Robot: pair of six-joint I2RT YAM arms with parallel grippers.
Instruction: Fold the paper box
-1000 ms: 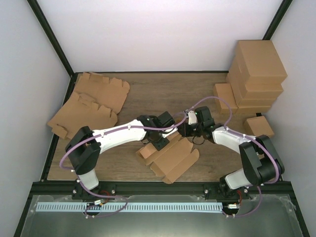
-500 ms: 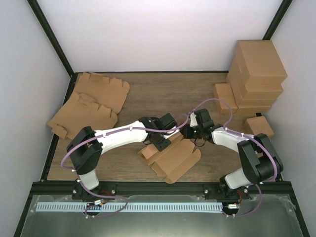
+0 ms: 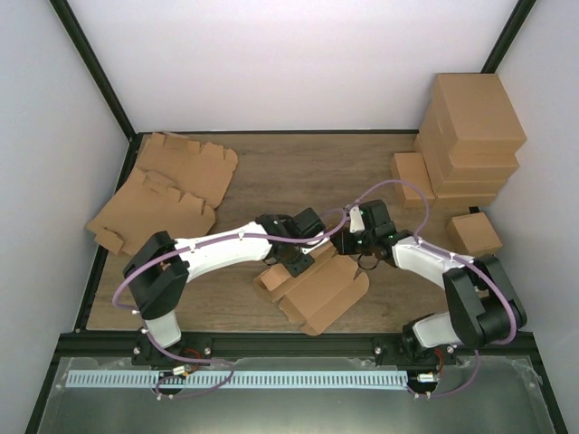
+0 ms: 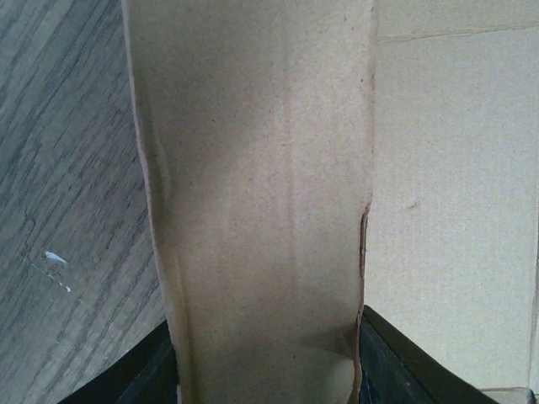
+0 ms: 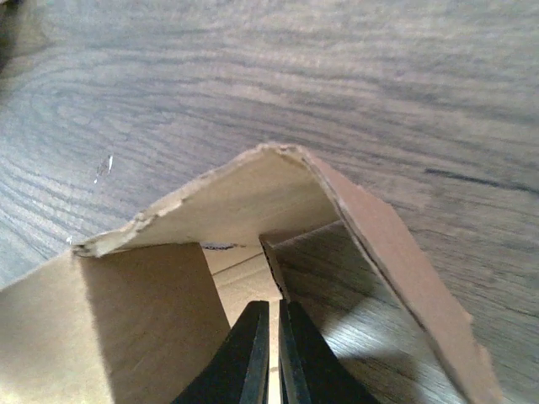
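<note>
The paper box (image 3: 318, 289) is a brown die-cut piece lying partly folded at the table's middle front. My left gripper (image 3: 294, 262) is over its left end. In the left wrist view a long cardboard panel (image 4: 253, 168) stands between my two fingers (image 4: 396, 366), which are wide apart at its sides. My right gripper (image 3: 347, 244) is at the box's far right corner. In the right wrist view its fingers (image 5: 253, 345) are pressed almost together on a thin cardboard edge (image 5: 271, 261), under a lifted, curled flap (image 5: 253, 194).
Flat cardboard blanks (image 3: 172, 185) lie at the back left. A stack of big cartons (image 3: 470, 131) stands at the back right, with smaller folded boxes (image 3: 413, 176) (image 3: 474, 232) beside it. A black frame (image 3: 271, 339) runs along the near edge.
My right gripper has shifted slightly right. The left arm has hardly moved.
</note>
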